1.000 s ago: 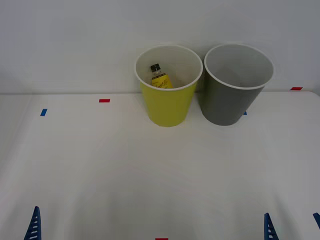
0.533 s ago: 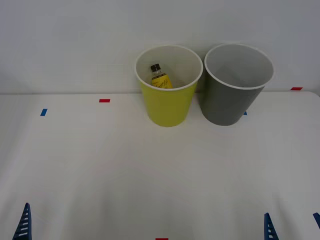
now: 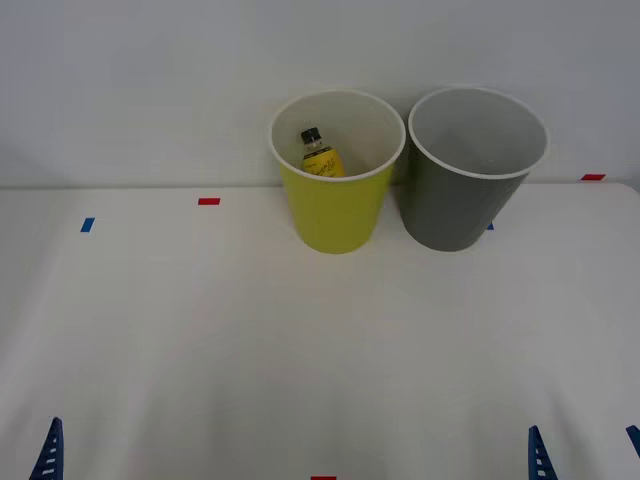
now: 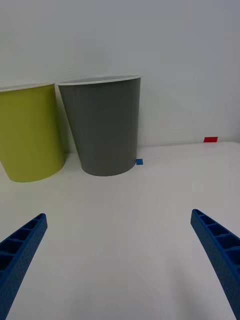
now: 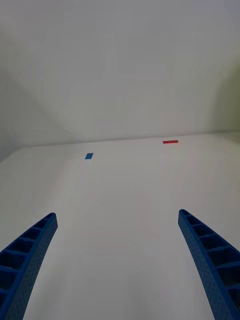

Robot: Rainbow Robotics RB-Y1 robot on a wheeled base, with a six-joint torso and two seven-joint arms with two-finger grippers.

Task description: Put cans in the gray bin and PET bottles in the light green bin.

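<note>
Yellow-labelled bottle (image 3: 321, 157) sits inside the green bin (image 3: 335, 215), gray bin (image 3: 462, 205) touching beside it.
You have both grippers, left (image 5: 117, 260) and right (image 4: 120, 260), spread open, empty, low over the table's (image 3: 300, 350) near edge.

bright and even, soft light from above. faint shadows under the green bin (image 3: 335, 210) and gray bin (image 3: 462, 200) on the white table (image 3: 300, 340). no glare, no blur, sharp to the edges.
</note>
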